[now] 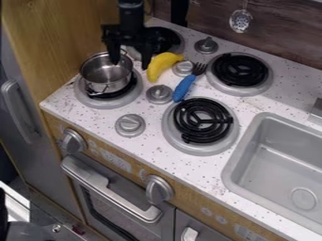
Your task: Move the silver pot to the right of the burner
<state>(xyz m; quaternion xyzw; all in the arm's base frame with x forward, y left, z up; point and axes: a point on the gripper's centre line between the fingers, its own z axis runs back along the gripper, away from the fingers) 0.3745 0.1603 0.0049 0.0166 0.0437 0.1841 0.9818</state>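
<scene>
Mia: Where is the silver pot?

Ben: The pot sits upright on the front left burner. It covers most of the black coil, and a bit of coil peeks out at its right side. One of its loop handles is at the front.

Mia: What about the gripper?

Ben: It hangs down at the pot's right side, under the black arm. Its two fingers are wide apart. One is over the pot's round mouth, and the other is to the right of the rim. Nothing is pinched tight in them. Whether one finger touches the pot is hard to tell.

Mia: And the toys by it?

Ben: A yellow banana lies just right of the gripper. Next comes a fork with a blue grip. It lies on a slant, with its dark prongs to the back and its blue end near the front right burner.

Mia: What else is there?

Ben: Two more burners are at the back, one left and one right. The gray sink is at the right. A spoon with holes hangs by the brown wall.
</scene>
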